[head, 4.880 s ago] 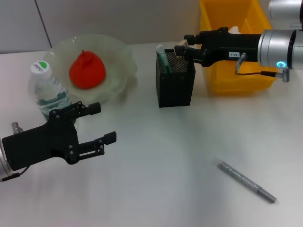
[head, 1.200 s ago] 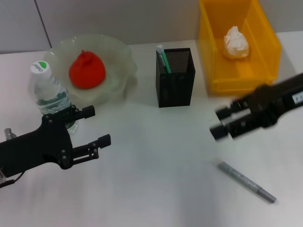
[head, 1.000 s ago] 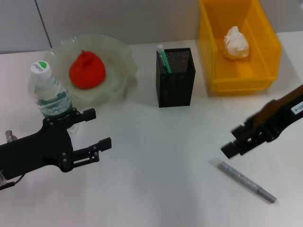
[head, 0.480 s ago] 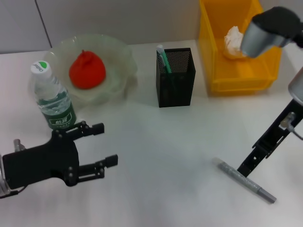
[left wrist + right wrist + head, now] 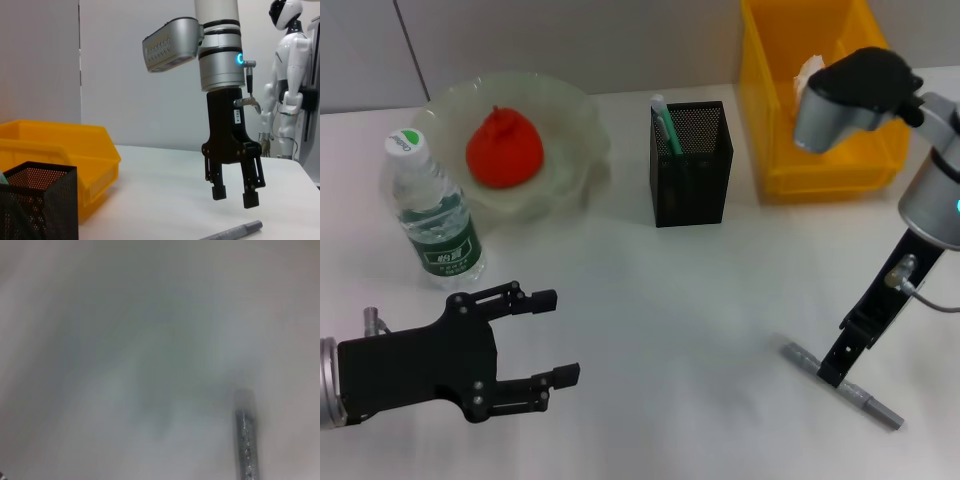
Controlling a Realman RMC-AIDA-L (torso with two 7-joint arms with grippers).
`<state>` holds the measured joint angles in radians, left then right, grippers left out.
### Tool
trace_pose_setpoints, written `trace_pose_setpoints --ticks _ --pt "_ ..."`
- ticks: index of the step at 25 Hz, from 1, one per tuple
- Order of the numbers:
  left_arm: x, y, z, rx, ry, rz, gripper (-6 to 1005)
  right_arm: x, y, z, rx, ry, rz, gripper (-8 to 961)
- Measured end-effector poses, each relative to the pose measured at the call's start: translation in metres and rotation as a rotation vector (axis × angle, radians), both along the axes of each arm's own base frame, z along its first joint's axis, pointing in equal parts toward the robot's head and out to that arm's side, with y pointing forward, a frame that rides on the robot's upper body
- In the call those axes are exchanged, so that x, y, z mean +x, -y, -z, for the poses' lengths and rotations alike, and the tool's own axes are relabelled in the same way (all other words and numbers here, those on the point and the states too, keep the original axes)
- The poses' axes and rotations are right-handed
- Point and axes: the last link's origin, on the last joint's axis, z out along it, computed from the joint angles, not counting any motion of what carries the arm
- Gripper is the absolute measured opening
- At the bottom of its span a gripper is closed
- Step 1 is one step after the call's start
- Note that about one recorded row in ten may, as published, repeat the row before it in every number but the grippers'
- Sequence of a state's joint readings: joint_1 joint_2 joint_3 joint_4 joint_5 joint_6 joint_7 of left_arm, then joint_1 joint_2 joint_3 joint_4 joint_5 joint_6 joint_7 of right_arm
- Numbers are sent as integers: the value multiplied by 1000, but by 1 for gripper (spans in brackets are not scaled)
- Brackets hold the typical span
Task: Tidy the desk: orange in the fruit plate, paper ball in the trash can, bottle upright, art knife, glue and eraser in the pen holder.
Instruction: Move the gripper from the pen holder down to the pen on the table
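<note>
Right gripper hangs vertical above the slim grey metallic art knife, fingers parted, grasping nothing. Left gripper spread, idle near the clear ribbed bottle.

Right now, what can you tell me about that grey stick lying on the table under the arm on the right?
The art knife is a slim grey, metallic-looking stick lying flat and diagonal on the white table. The right gripper hangs directly above it, pointing straight down with open fingers, not touching it. Nothing else is near it.
</note>
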<state>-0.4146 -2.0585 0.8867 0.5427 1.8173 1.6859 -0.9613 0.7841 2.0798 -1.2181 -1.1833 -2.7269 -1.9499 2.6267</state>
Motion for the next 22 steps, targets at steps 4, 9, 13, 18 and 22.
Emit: trace_pose_setpoints --ticks 4,9,13,18,22 --pt "-1 1 0 -9 -6 4 802 -1 1 8 -11 29 -24 729" --pt "-1 2 1 -24 -17 8 802 -1 1 19 -9 63 -63 729" --pt "-2 3 0 -25 -23 5 802 0 0 27 4 79 -90 728" --pt "-5 2 0 -66 -67 -24 802 2 0 32 2 72 -100 728" --pt "-6 1 -2 -75 -98 -28 802 1 0 35 0 60 -104 727"
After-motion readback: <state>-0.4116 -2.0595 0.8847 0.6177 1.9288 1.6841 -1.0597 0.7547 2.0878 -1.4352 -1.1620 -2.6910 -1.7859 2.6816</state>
